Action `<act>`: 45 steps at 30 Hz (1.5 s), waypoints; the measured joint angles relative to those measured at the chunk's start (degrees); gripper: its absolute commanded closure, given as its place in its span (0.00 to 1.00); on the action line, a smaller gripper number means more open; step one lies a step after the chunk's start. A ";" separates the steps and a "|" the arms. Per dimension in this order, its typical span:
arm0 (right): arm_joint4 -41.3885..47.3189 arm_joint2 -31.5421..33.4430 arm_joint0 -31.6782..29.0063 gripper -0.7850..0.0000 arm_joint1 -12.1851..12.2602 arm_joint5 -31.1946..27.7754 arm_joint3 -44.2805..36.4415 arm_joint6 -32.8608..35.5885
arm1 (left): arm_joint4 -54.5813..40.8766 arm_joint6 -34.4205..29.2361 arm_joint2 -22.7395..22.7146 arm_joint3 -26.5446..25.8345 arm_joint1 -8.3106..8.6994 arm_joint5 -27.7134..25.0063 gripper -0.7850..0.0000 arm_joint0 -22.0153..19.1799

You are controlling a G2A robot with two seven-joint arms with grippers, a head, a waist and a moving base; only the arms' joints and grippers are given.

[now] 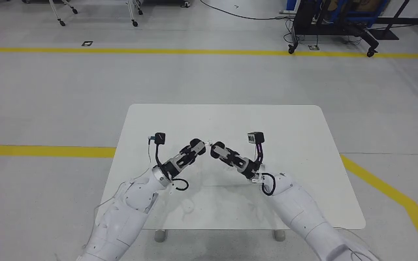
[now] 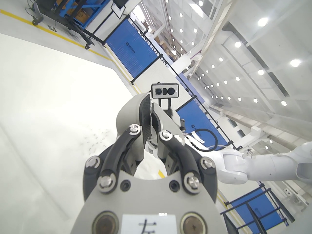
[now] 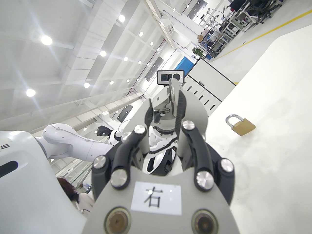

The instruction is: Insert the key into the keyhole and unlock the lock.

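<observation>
- Left gripper [image 2: 149, 103] sits closest in its own wrist view: its two black pads are pressed together with barely a slit between them, and I cannot tell whether anything is pinched there
- Right gripper [image 3: 162, 93] stands partly open, with a clear gap between its pads through which the other arm's gripper can be seen
- Against the inner face of one right finger lies a silvery strip [image 3: 173, 93], flat and thin; I cannot tell whether it is the key or whether anything grips it
- From above, the two arms come in from the near corners of the table [image 1: 287, 130] and the grippers meet tip to tip over its middle, raised off the surface
- Each wrist view looks past its own fingers to the facing arm's wrist camera [image 2: 165, 90], just beyond the fingertips
- Padlock [image 3: 241, 124], with a brass body and a silver shackle, lies flat on the white tabletop, off to one side of the right gripper and apart from both grippers; its shackle looks closed
- Beyond the table, a yellow floor line [image 1: 196, 50] crosses the grey floor, and a dark wheeled rack [image 1: 333, 23] stands in the far corner
</observation>
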 measured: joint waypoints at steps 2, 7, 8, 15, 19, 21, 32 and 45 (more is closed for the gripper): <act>0.00 0.00 0.00 0.00 0.00 0.01 0.00 0.00 | 0.00 -0.06 0.02 0.00 0.00 0.00 1.00 -0.01; 0.00 0.00 0.00 0.00 0.00 0.01 0.00 0.00 | 0.03 -0.09 0.03 0.00 0.00 -0.03 1.00 -0.02; 0.00 0.00 0.00 0.00 0.00 0.01 0.00 0.00 | 0.03 -0.09 0.03 0.00 0.00 -0.03 1.00 -0.02; -15.52 4.37 2.62 0.00 2.05 0.00 -0.55 1.06 | 6.94 -1.20 -0.64 -2.70 0.50 2.18 1.00 0.90; -30.09 9.59 1.49 0.00 4.77 0.00 -5.00 4.72 | 7.34 -5.99 -0.99 -3.74 1.02 1.01 1.00 1.01; -31.87 11.36 0.40 0.04 6.07 0.00 -7.53 8.51 | 6.12 -8.53 -0.79 -3.96 1.19 -0.38 1.00 0.82; -20.10 7.59 -1.29 0.50 8.92 0.76 -12.23 12.67 | 5.37 -13.50 1.08 -3.16 1.46 -1.89 1.00 -0.48; -16.77 2.79 1.60 1.00 10.32 0.00 -9.97 11.91 | 6.04 -12.68 2.12 -2.85 1.56 -1.39 1.00 -0.83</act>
